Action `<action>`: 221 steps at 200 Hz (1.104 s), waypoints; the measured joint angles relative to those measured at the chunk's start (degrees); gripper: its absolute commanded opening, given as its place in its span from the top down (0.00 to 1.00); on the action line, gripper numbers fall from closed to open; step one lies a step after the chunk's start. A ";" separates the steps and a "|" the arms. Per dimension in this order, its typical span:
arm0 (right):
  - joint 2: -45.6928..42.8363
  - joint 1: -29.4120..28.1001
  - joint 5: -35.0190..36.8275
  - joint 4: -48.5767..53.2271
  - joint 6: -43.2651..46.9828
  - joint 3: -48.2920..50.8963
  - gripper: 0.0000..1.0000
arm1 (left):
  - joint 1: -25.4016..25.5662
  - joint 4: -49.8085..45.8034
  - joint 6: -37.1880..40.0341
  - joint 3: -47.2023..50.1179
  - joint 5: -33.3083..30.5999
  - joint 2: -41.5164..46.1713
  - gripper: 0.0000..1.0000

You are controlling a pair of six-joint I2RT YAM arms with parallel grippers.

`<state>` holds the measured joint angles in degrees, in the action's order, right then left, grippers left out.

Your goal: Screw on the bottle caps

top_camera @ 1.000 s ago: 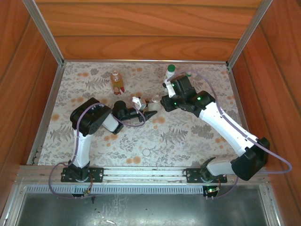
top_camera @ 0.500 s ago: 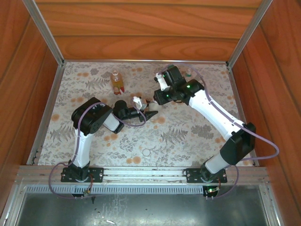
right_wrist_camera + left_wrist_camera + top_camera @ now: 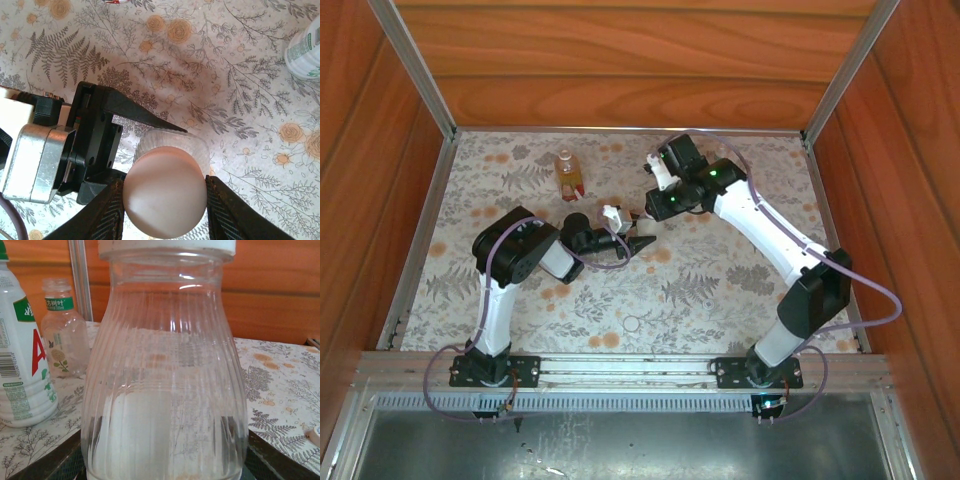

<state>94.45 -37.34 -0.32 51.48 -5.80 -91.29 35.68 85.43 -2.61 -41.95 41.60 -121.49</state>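
Note:
A ribbed clear bottle stands upright between the fingers of my left gripper, which is shut on its lower body. A white cap sits on the bottle's mouth, and my right gripper is shut on that cap from above. In the top view the right gripper hangs just over the left gripper at mid-table. Behind and to the left stand a white bottle with green-red print and a smaller clear bottle with no cap on.
An amber bottle with a red label stands at the back left. A pale round cap lies on the floral cloth near the front. It lies to the right of the held bottle. Wooden walls close in the table.
My right arm has swung left and stretched out, bringing its gripper over the clear bottle. The left arm and its bottle have stayed put.

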 measured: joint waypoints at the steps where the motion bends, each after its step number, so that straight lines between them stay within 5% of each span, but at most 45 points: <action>1: 0.04 0.00 0.00 0.02 0.00 -0.07 0.57 | 0.00 0.00 0.00 0.00 0.00 0.00 0.41; 104: -0.20 -0.02 -0.04 -0.24 1.88 0.37 0.56 | -0.02 0.17 -0.31 -0.09 0.07 -0.11 0.41; 189: -1.09 -0.02 0.09 -1.29 2.73 0.94 0.36 | 0.00 0.15 -0.33 -0.09 0.28 -0.11 0.41; 221: -3.80 0.04 0.31 -2.23 2.73 1.14 0.39 | 0.00 0.15 -0.33 -0.09 0.28 -0.11 0.41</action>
<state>90.65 -37.30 -0.01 49.25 -3.07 -90.15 35.68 85.58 -2.94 -42.04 41.89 -121.60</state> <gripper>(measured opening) 0.632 0.598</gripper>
